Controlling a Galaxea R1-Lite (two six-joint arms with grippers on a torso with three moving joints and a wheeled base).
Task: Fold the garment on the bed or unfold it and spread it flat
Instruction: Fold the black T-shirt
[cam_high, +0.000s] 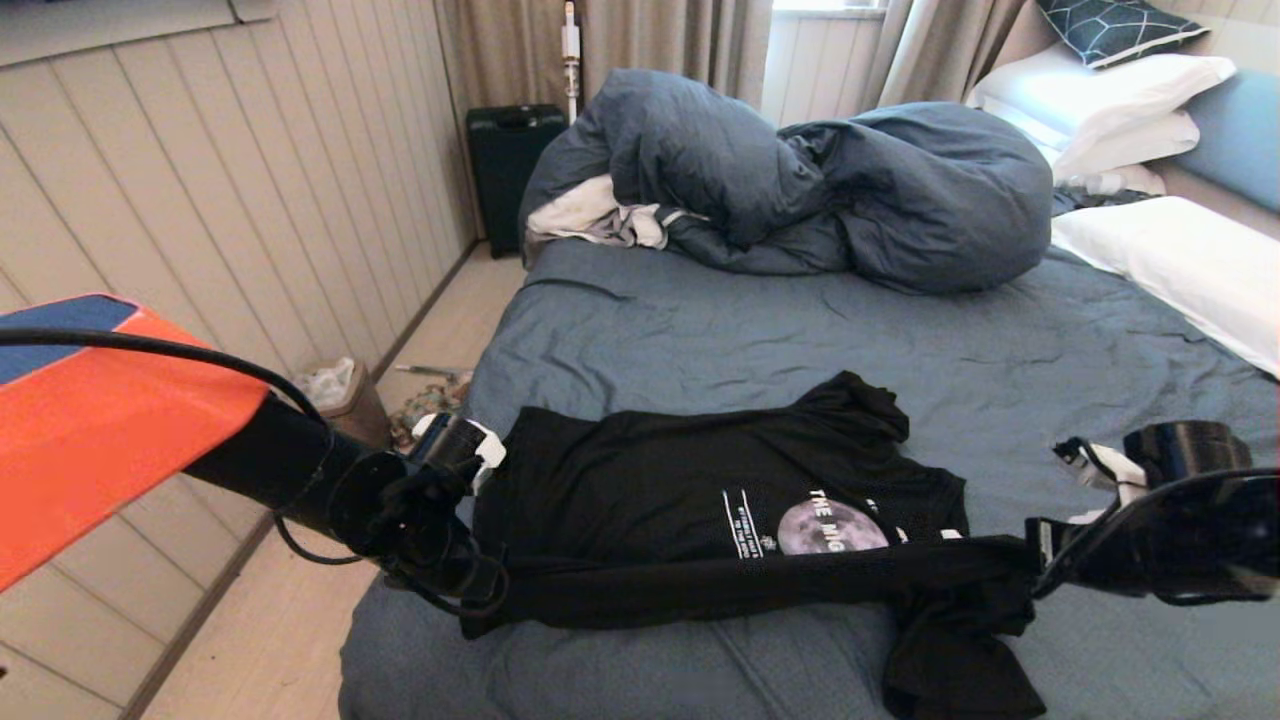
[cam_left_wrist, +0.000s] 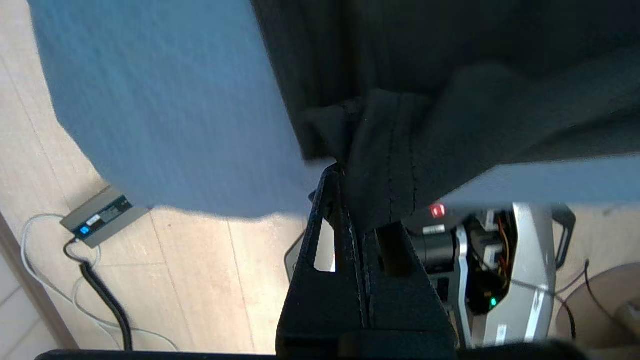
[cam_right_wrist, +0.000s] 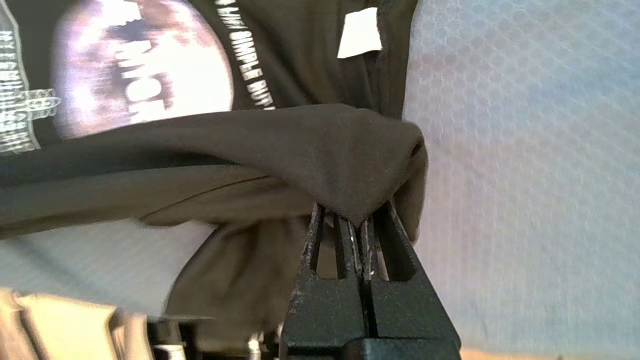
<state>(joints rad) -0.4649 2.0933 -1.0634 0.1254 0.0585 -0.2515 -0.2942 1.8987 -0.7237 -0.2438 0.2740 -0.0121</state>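
Observation:
The black garment (cam_high: 680, 490) lies on the near part of the bed (cam_high: 760, 330), its grey moon print (cam_high: 832, 527) facing up. Its near edge is lifted off the sheet and stretched into a taut band between my two grippers. My left gripper (cam_high: 470, 590) is shut on the hemmed corner (cam_left_wrist: 395, 170) at the bed's left edge. My right gripper (cam_high: 1035, 575) is shut on a bunched fold (cam_right_wrist: 350, 170) at the other end, with a loose part hanging below it. A small white tag (cam_right_wrist: 359, 32) shows in the right wrist view.
A bulky slate-blue duvet (cam_high: 820, 180) with a white-grey cloth (cam_high: 590, 215) is heaped at the far side. White pillows (cam_high: 1170, 260) lie far right. A bin (cam_high: 340, 395) and a dark suitcase (cam_high: 510, 170) stand on the floor at left, by the panelled wall.

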